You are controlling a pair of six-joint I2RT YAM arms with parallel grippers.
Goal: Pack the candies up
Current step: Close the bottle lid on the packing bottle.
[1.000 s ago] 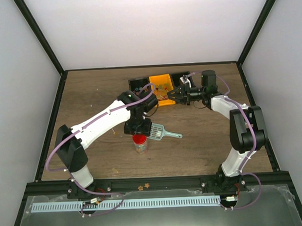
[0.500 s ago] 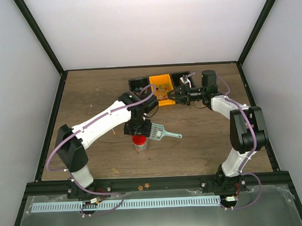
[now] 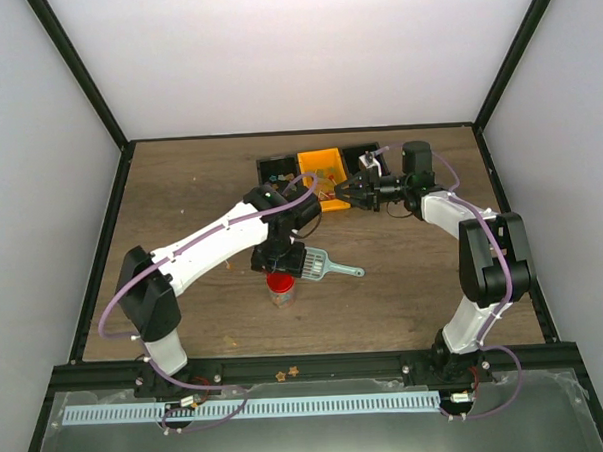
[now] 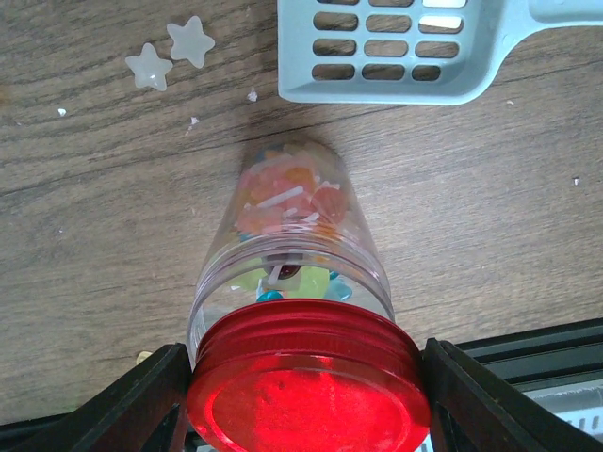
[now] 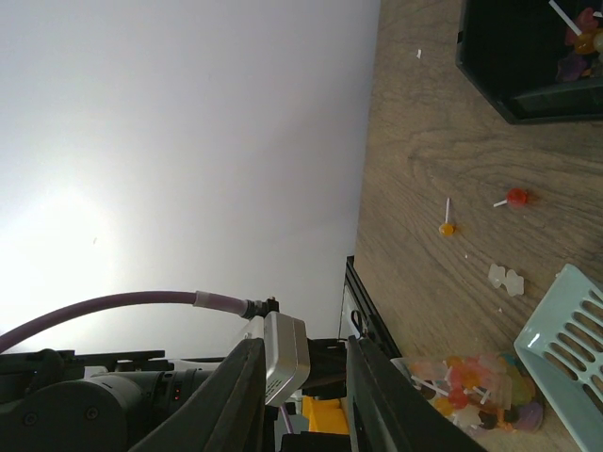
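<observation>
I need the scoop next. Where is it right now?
In the top view, the teal scoop lies mid-table, just right of the red-lidded jar.

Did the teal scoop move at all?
No. The teal scoop lies where it was, at the same gap below the orange bin.

Jar: clear jar (image 4: 292,235) at centre, on the wooden table (image 4: 85,245).
Candies: mixed-colour candies (image 4: 287,202) piled inside the jar, seen through its wall.
Red lid: red lid (image 4: 306,386) on the jar's mouth, at 6 o'clock.
Left gripper: left gripper (image 4: 306,400) with black fingers (image 4: 141,405) at 7 and 5 o'clock, set against the lid's sides.
Teal scoop: slotted teal scoop (image 4: 396,47) at 1 o'clock, near the jar but apart from it.
Stars: two pale star-shaped pieces (image 4: 170,55) at 11 o'clock, side by side.
</observation>
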